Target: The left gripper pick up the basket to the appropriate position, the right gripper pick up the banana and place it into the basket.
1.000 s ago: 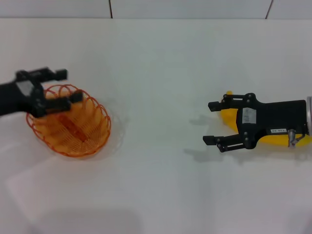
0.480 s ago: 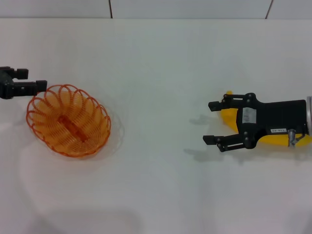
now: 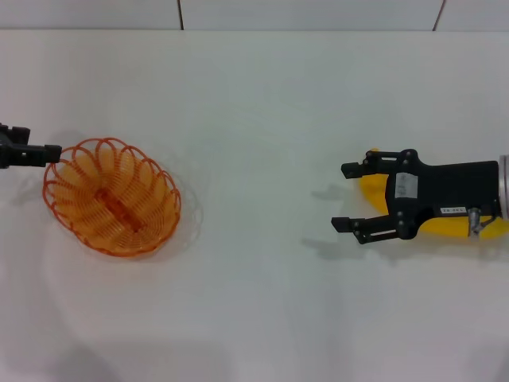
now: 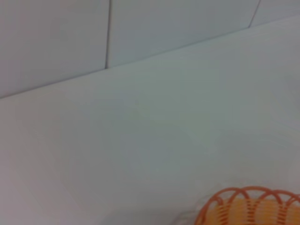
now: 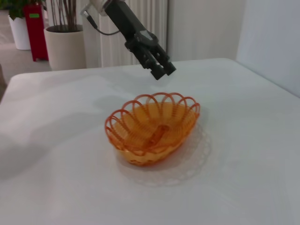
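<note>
The orange wire basket (image 3: pixel 111 196) stands on the white table at the left, empty. It also shows in the right wrist view (image 5: pixel 152 127) and its rim in the left wrist view (image 4: pixel 248 206). My left gripper (image 3: pixel 24 142) is at the left edge of the head view, open, just off the basket's far left rim and holding nothing. It hangs above the basket's far rim in the right wrist view (image 5: pixel 162 70). My right gripper (image 3: pixel 347 197) is open at the right, over the yellow banana (image 3: pixel 371 189), which lies mostly hidden under it.
The white table (image 3: pixel 254 103) runs to a tiled wall at the back. In the right wrist view, plant pots (image 5: pixel 65 44) and a radiator stand beyond the table's far edge.
My left gripper has drawn back to the left, almost out of the head view. The basket stays put. The right gripper has hardly moved.
</note>
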